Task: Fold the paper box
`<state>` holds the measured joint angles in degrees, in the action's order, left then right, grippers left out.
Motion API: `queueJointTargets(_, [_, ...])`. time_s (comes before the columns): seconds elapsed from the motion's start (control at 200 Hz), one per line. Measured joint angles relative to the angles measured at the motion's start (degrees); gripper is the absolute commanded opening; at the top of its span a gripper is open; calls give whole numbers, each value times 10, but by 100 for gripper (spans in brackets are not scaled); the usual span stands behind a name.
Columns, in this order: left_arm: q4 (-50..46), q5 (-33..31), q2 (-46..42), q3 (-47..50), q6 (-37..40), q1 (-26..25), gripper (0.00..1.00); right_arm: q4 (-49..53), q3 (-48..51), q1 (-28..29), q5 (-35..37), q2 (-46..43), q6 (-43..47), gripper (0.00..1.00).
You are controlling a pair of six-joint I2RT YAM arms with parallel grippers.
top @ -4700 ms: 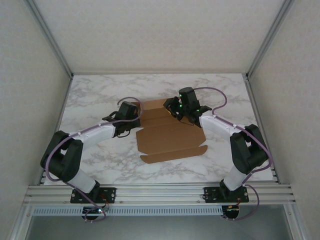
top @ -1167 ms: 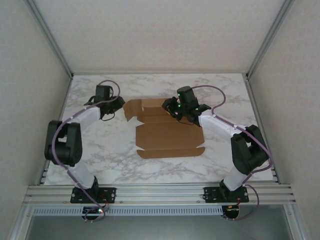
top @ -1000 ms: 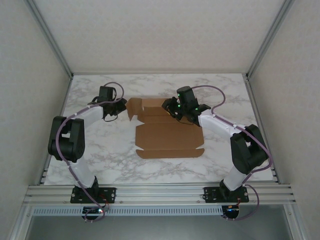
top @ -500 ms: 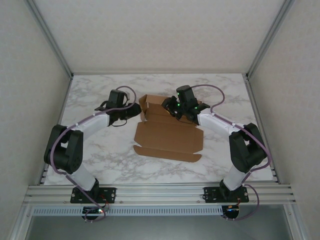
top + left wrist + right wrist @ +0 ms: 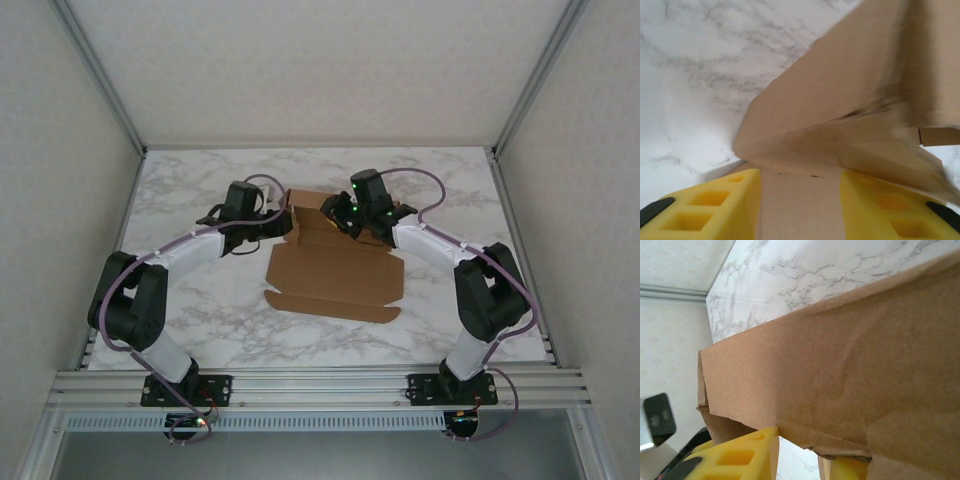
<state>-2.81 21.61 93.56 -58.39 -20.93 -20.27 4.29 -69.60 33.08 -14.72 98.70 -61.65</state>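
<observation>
The box [image 5: 335,270] lies mid-desk [image 5: 230,320], its broad near panel flat and its far part raised into a wall. My right claw [image 5: 340,222] is at the box's far wall. From that wrist, the wall [image 5: 840,365] stands across my part-open fingers [image 5: 740,457], and I cannot tell whether they pinch it or merely prop it. My left claw [image 5: 272,226] is at the box's far-left corner, jaws about half open and holding nothing. The side flap [image 5: 840,95] curls up just ahead of its fingers [image 5: 725,200], with cardboard lying under the gap.

The step, as I judge it, is turning that left flap inward along its crease until it stands square to the far wall. To do it well I should push low, near the crease, not at the flap's free edge, which looks bowed and would likely buckle. The right claw ought to brace the wall, since the box looks light enough to slide. I'd go slowly and back the left claw off only once the flap stands against the wall.
</observation>
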Motion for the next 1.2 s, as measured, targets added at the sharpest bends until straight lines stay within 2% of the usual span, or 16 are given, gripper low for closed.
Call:
queueJointTargets(0.13, [36,-58,-11,8,80,-18,47,3,-9,-4,-14,5,8,29])
queueJointTargets(0.36, [173,-140,-72,113,241,-20,48,20,-22,-16,-39,10,19,29])
queueJointTargets(0.496, [245,-136,-77,158,311,-21,48,30,-34,-21,-54,19,23,29])
queueJointTargets(0.636, [285,-104,-72,172,358,-21,48,34,-48,-22,-68,32,25,29])
queueJointTargets(0.821, [316,-64,-57,167,378,-21,48,37,-55,-22,-84,41,26,29])
queueJointTargets(1.051, [317,-56,-23,139,409,-21,48,40,-55,-22,-99,42,26,29])
queueJointTargets(1.197, [315,-58,-19,137,417,-21,46,48,-59,-22,-108,42,32,34])
